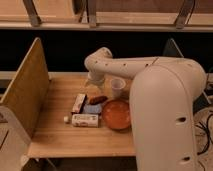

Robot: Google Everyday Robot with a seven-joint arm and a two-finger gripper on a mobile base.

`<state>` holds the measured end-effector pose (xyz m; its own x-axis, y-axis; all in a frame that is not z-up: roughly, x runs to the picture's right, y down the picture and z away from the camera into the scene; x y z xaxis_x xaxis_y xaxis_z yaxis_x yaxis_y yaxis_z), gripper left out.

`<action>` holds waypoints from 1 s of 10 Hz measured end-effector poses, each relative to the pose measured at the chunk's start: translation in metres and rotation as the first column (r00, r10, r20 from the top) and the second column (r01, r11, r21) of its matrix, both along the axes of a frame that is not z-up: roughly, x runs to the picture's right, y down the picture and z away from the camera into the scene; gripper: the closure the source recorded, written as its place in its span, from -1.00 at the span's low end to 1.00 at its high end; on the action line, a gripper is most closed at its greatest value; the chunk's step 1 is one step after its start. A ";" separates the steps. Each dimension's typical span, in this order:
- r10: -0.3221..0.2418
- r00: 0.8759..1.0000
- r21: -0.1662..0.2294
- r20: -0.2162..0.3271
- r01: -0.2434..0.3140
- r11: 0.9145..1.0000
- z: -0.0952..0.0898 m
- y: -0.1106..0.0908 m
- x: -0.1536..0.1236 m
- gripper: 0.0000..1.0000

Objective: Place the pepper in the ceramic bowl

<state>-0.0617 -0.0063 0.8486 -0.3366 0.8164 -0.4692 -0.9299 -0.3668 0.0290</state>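
The pepper (pixel 97 99) is a small dark red-brown curved piece lying on the wooden table (pixel 55 135), just above a flat blue square (pixel 92 108). The ceramic bowl (pixel 116 114) is a shallow orange-red dish to the pepper's right, near the arm. My gripper (pixel 91 83) is at the end of the white arm, low over the table just behind and left of the pepper. It holds nothing that I can see.
A small translucent white cup (pixel 118 87) stands behind the bowl. A white rectangular box (pixel 85 120) and a second small package (pixel 79 102) lie left of the bowl. A tall wooden side panel (pixel 25 92) bounds the table's left edge.
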 end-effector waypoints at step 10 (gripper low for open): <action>0.012 0.999 -0.141 -0.037 -0.017 0.990 0.043 0.044 -0.002 -0.30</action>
